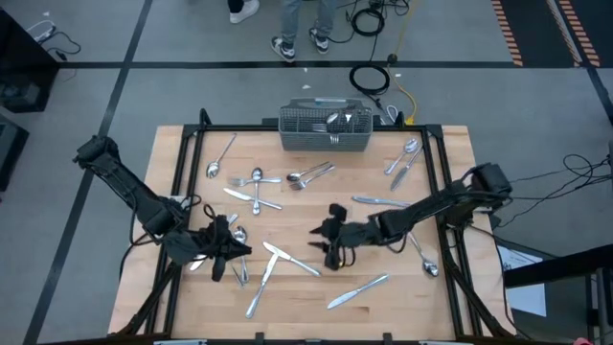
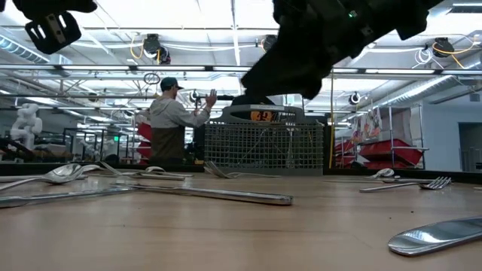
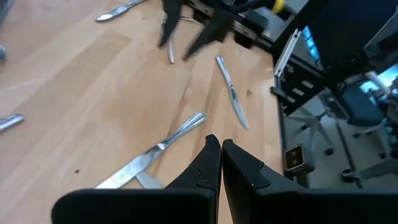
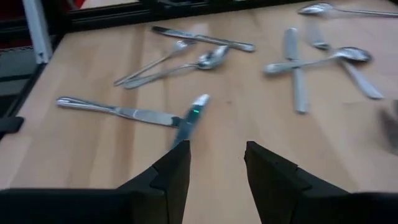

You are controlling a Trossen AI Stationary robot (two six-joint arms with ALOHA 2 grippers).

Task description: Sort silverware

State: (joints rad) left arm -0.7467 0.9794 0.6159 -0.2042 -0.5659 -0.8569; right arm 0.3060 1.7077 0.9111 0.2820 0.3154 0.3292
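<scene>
**Currently: silverware scattered, both end effectors empty**

Silverware (image 1: pixel 287 259) lies loose across the wooden counter (image 1: pixel 402 297): spoons, forks and knives are spread from the far edge to the near edge, with two knives crossed near the middle of the near half. A few pieces stand in the wire-mesh basket (image 1: pixel 325 128) at the counter's far edge.

Left end effector (image 1: pixel 222 251) hovers well above the near-left part of the counter, beside a spoon and a knife; its fingers (image 3: pixel 205 168) are pressed together with nothing between them.

Right end effector (image 1: pixel 328 241) is near the counter's centre, just right of the crossed knives. Its fingers (image 4: pixel 171 171) are spread apart and hold nothing, with a knife (image 4: pixel 118 111) lying on the counter ahead of them.

A person (image 2: pixel 172 120) stands in the room beyond the basket.
</scene>
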